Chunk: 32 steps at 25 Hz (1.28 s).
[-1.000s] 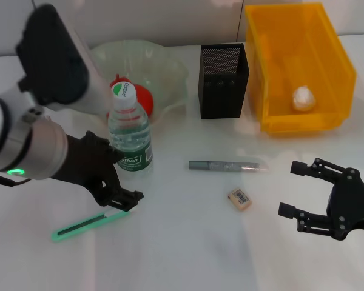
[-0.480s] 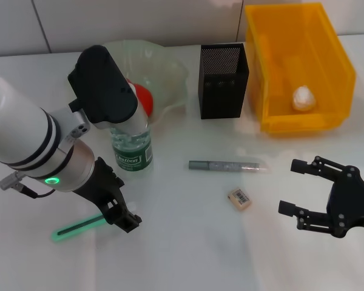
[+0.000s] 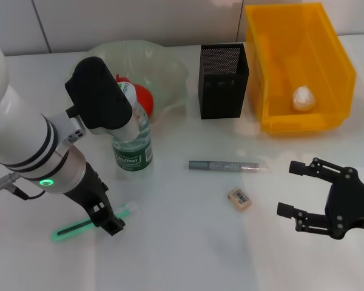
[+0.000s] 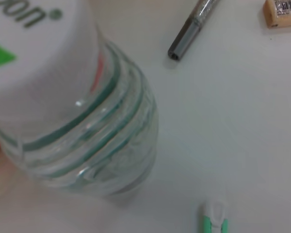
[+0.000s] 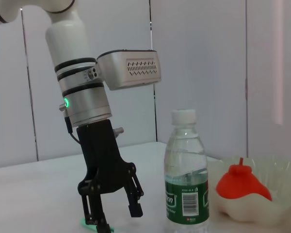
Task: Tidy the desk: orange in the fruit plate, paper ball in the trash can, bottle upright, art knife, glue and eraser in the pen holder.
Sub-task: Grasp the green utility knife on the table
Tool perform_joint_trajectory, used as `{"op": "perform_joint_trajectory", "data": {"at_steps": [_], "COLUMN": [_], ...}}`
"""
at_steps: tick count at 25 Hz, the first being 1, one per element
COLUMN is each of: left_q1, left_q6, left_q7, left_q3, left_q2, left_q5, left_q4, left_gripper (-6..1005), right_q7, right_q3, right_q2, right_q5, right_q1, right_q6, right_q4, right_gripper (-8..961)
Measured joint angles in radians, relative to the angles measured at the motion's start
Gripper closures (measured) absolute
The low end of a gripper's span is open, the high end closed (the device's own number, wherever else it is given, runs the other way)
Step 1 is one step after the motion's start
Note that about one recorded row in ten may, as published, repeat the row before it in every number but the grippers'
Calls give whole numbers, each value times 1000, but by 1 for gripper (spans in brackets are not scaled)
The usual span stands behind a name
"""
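Head view, desk-tidying task, art-knife step judged next. Lower left of frame: left gripper [image 3: 109,219], fingers [image 5: 135,208] parted, empty, tips low over slim green-and-white art knife [image 3: 88,224] lying flat on white table [image 3: 182,242]. Just above and right of it: small clear plastic water bottle [image 3: 132,142] with dark green label and white cap, upright. Behind bottle, upper left: red-orange round fruit [image 3: 141,97] inside translucent pale-green scalloped glass bowl [image 3: 164,66]. Upper centre: square black metal-mesh pen holder [image 3: 223,80]. Upper right: white paper wad [image 3: 303,97] inside large yellow-orange plastic bin [image 3: 298,66]. Centre: grey cylindrical glue stick [image 3: 227,165] and, just below it, tiny beige eraser block [image 3: 239,198], both on table. Lower right: right gripper [image 3: 306,191], fingers spread wide, empty, idle.

Risks, as judged: thin flat knife skidding from closing fingers; forearm, close against bottle, toppling it during lift; knife striking holder rim on release.
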Motion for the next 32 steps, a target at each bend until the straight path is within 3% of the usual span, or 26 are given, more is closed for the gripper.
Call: {"op": "perform_joint_trajectory", "data": {"at_steps": [16,22,32], "left_q1": [-24,-25,-32], "left_q6": [-2,-11,-30], "left_q7": [2,2,2], "left_q3": [11,34,52], "left_q2": [-1,-2,-2], "left_q5": [-8,-7,-12], "left_q4": [-25,-33,-54], "left_gripper": [315,459,470], "right_q7": [-1,-1,-2], "right_q3": [0,0,0], "right_q2": [6,6,5], "right_q5": [-11,-16,-19], "right_q1": [-6,-9,-11], "right_q6": [1,1,-2], "right_q4": [0,0,0], "right_gripper": [139,139,139]}}
